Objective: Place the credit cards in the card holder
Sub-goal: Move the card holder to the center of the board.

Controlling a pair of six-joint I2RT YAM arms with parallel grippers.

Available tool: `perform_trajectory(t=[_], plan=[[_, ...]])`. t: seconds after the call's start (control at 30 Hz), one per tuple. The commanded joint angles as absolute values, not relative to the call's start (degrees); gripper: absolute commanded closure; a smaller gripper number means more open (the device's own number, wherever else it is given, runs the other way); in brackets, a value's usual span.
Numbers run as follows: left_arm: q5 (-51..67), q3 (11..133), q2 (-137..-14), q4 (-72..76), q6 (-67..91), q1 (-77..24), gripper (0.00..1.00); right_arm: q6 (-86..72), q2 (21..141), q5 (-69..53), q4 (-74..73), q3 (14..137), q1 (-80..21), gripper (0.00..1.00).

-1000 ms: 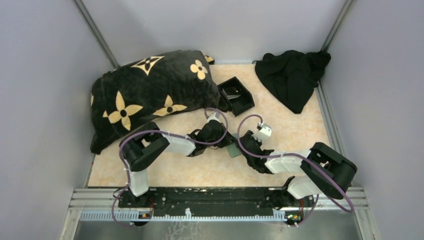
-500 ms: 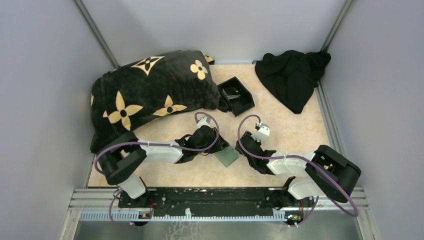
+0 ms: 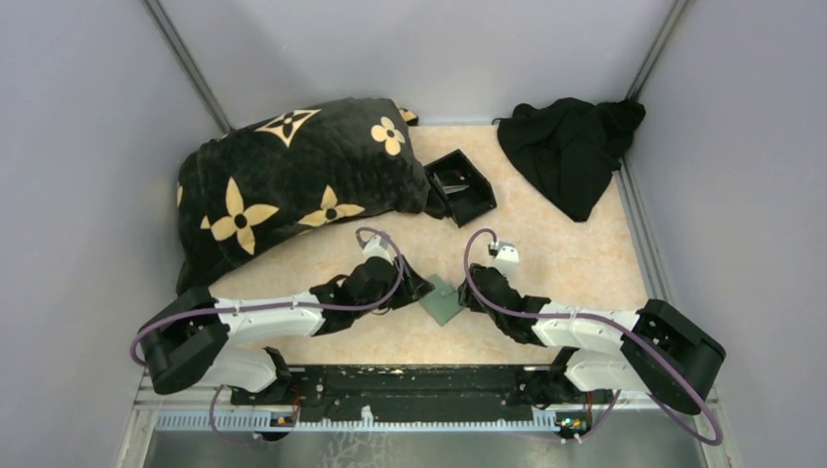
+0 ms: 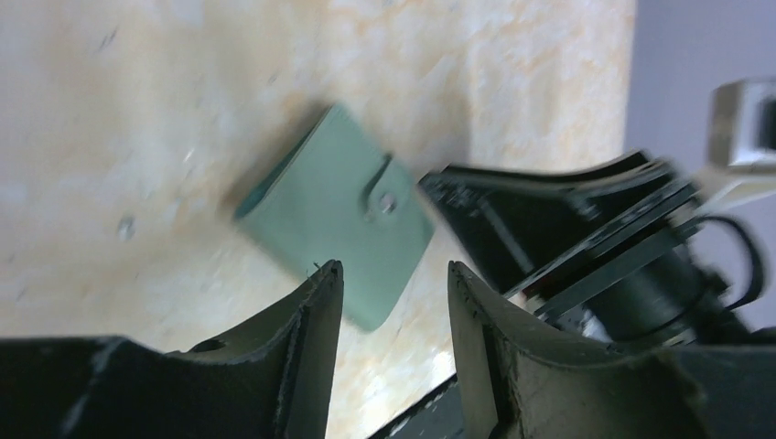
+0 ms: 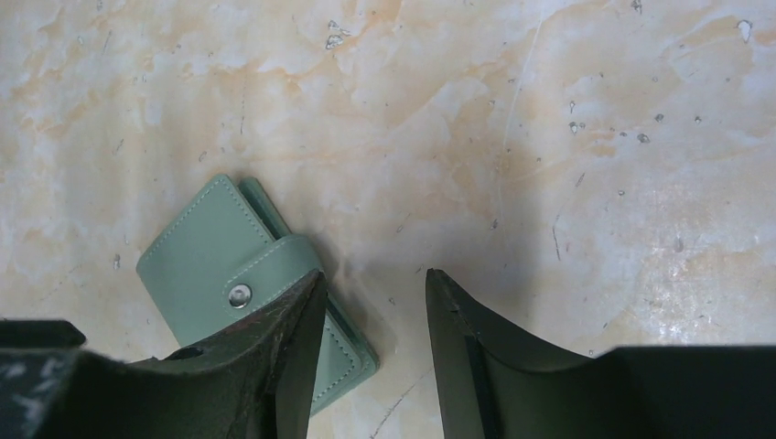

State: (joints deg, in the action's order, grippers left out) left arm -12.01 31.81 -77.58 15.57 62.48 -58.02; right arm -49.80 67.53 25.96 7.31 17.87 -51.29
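Leatherette, smooth and sage green, making up the card holder (image 5: 220, 265): thin, rectangular, round-cornered, carrying pale stitching along its edges and a strap snapped shut with a small metal stud. Looking blurred in the left wrist view (image 4: 339, 210).

Lying flat on the bench (image 3: 575, 263), a marbled peach-and-cream stone-look top speckled with small dark marks. Being closed in by plain lilac-grey walls, with slanting metal posts at the far corners and a metal rail along the near edge.

Beyond the card holder, well apart from it: a hard black box (image 3: 460, 185), square and open-topped, holding something pale and too small to tell. Beyond and to the left of the card holder: a plush black cushion (image 3: 293, 175) bearing tan flower motifs. Beyond and to the right: a crumpled black cloth (image 3: 571, 156).

Sitting diagonal to the bench edges in the top view (image 3: 442, 299), corners pointing near and far. Running its long axis from upper left to lower right in the right wrist view, strap folding over the upper-right long edge.

Left pincer (image 3: 416, 290) hovering just left of the card holder, jaws standing apart (image 4: 393, 274) and gripping nothing. Right pincer (image 3: 469, 297) hovering just right of it, jaws parted over bare bench (image 5: 373, 279), one finger overlapping the holder's corner in that view; contact impossible to tell.
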Motion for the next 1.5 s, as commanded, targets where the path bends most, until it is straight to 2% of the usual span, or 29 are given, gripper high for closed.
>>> perform_trajectory(t=[0.0,0.37,0.73,0.93,1.47], plan=[[-13.80,27.30,-75.26,11.36,67.48,-60.56,0.48,-46.21,67.55,19.95,1.67,15.07,-49.57,0.54],[-13.62,27.12,-81.00,13.05,70.18,-62.19,0.50,-41.84,64.67,9.32,8.38,14.02,-41.92,0.53],[-15.83,31.32,-88.00,10.40,70.39,-61.98,0.50,-40.76,68.22,-1.68,17.27,13.49,-37.10,0.53],[-16.74,33.22,-90.96,10.52,69.43,-60.49,0.54,-39.29,70.21,-4.45,19.06,14.49,-35.97,0.53],[-14.09,33.82,-95.74,13.32,67.79,-56.41,0.57,-39.14,74.26,-8.72,22.99,13.22,-33.93,0.53]])
